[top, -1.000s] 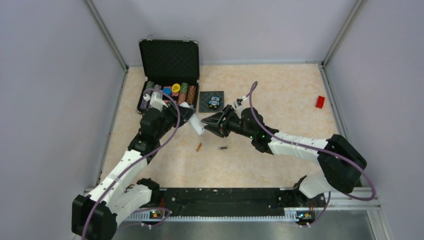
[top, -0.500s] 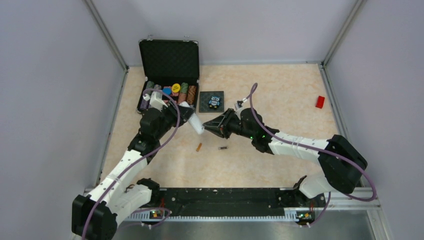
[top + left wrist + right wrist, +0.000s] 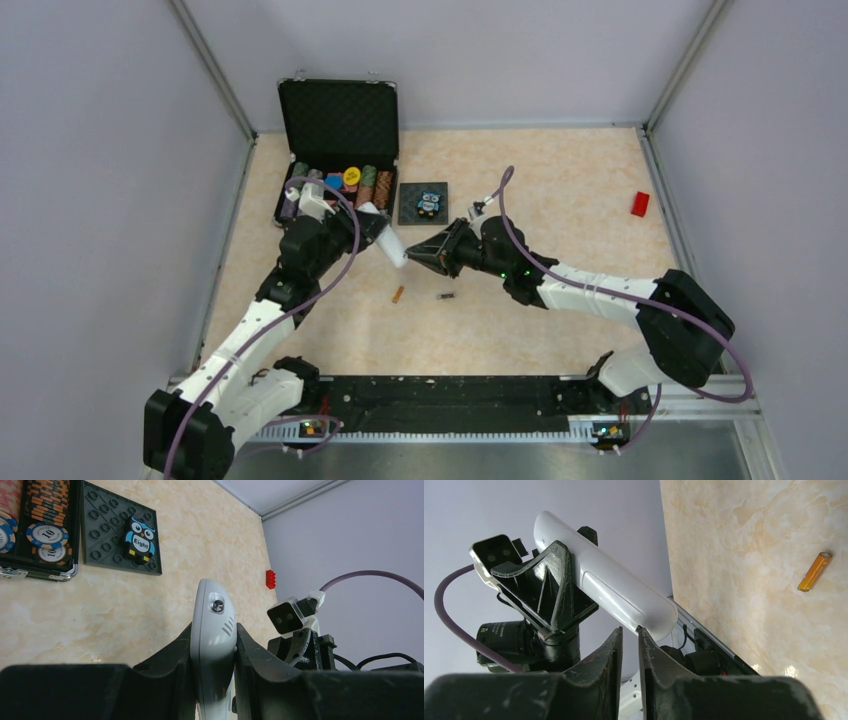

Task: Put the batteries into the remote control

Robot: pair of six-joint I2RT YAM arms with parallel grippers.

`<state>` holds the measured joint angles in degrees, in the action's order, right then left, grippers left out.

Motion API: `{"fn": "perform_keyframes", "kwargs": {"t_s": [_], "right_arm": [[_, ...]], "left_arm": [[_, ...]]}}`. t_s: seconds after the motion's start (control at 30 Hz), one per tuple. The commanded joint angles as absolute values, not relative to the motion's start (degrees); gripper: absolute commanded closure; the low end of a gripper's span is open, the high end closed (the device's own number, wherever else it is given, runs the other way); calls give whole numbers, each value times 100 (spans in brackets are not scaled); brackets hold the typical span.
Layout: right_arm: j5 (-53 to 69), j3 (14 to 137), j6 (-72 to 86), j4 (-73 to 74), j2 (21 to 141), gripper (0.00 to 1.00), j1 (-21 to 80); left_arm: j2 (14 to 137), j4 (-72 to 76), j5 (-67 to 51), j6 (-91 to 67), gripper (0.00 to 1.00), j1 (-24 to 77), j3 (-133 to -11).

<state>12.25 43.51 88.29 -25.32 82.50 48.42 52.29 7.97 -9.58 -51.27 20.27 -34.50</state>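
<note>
My right hand [image 3: 630,635] is going from spread to nearly pressed together at the cover end of the remote [image 3: 609,587], so I'm judging cover removal is starting. Left hand [image 3: 213,635] is pinching the remote mid-air. Orange battery [image 3: 398,294] and dark battery [image 3: 446,296] are lying on the desk [image 3: 560,180] below, unobstructed, owl tile [image 3: 423,203] sitting behind.

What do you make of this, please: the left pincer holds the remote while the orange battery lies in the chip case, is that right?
Not quite. The orange battery lies on the bare table, outside the case, as the top view shows. The left pincer does hold the remote.
</note>
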Motion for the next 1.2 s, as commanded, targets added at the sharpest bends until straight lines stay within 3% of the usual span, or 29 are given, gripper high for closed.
{"fn": "perform_keyframes", "kwargs": {"t_s": [0.0, 0.17, 0.37, 0.67, 1.17], "right_arm": [[1327, 4563, 8836, -2805, 8203, 85, 4844], [1371, 4579, 8858, -2821, 8255, 82, 4861], [1397, 4588, 8886, -2834, 8302, 73, 4877], [1457, 4588, 8960, -3028, 8431, 84, 4884], [1469, 4555, 9045, -3034, 8524, 76, 4881]], "left_arm": [[5201, 1298, -935, -5072, 100, 2039, -3664], [5221, 1322, -939, -5080, 100, 2039, -3663], [5227, 1336, -940, -5088, 100, 2038, -3664], [5227, 1345, -979, -5115, 100, 2034, -3626], [5183, 1339, -1029, -5223, 100, 2032, -3659]]}}
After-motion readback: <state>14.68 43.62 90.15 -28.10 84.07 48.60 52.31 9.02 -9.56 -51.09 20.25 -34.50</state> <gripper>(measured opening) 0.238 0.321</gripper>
